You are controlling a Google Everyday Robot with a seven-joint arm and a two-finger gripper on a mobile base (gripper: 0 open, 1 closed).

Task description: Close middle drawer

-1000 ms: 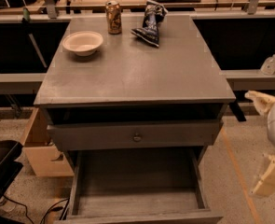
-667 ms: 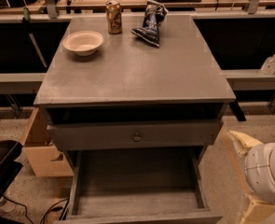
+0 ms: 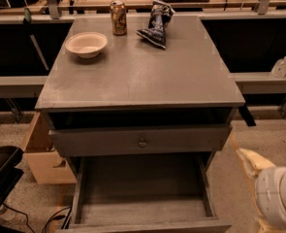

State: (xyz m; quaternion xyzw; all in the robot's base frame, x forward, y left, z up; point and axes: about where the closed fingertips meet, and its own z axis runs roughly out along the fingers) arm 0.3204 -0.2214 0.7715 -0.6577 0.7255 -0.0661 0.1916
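The grey cabinet's surface (image 3: 142,76) fills the centre of the view. Below it, at 6 o'clock, the middle drawer (image 3: 142,198) stands pulled far out, its bare inside open to view and nothing in it. The task is not yet done, and I judge it has hardly begun: the whole travel of that drawer is left to push in.

The top drawer (image 3: 99,141), just above, looks drawn out a little too, with a dark gap between it and the surface. Its round knob (image 3: 142,142) shows at centre.

The gripper (image 3: 266,183) sits at 4 o'clock, off the right side of the middle drawer and apart from it, touching nothing. Its jaws are wide open, though much of it runs off the edge.

A cardboard box (image 3: 40,154) stands on the floor at 8 o'clock.

At 11 to 12 o'clock on the surface are a bowl (image 3: 86,43), a crumpled snack bag (image 3: 155,23) and a can (image 3: 118,17). A small bottle (image 3: 281,66) sits on a ledge at 2 o'clock.

Hidden: the middle drawer's front is cut off at the bottom edge, so its knob does not show, and the lowest drawer lies out of sight beneath it.
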